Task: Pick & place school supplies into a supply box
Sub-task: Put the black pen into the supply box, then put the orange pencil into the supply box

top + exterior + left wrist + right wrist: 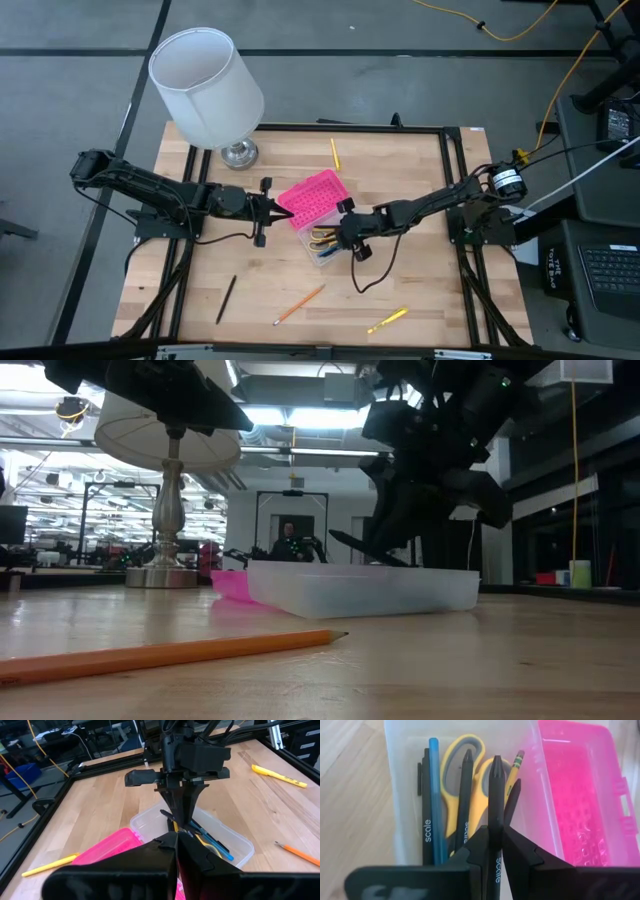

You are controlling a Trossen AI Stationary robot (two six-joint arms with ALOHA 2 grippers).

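The supply box's clear base (325,248) lies mid-table with its pink lid (310,196) open toward the far left. Yellow-handled scissors (451,775), a blue pen (436,795), black pens and a pencil (514,770) lie inside. My right gripper (493,837) is over the base, shut on a black pen (494,790). My left gripper (176,840) is shut in the air, well above the lid. Loose on the table lie a yellow pencil (335,153), a black pen (226,298), an orange pencil (300,304) and a yellow marker (388,320). My left gripper is shut high above the pink lid; pink (181,877) shows in the slit between its fingers. The fingers come level from the table's left. These fingers touch nothing. The lid lies open beside the base. My right gripper pinches the black pen's barrel (495,826) between its two fingers, and the pen lies along the fingers with its tip pointing ahead. The fingers slant down from the table's right. The pen is over the things inside the clear base.
A white-shaded lamp (205,85) on a metal foot (238,153) stands at the table's far left. A black frame (455,160) runs round the table. Cables hang from both arms. The orange pencil lies close before the low camera (180,650).
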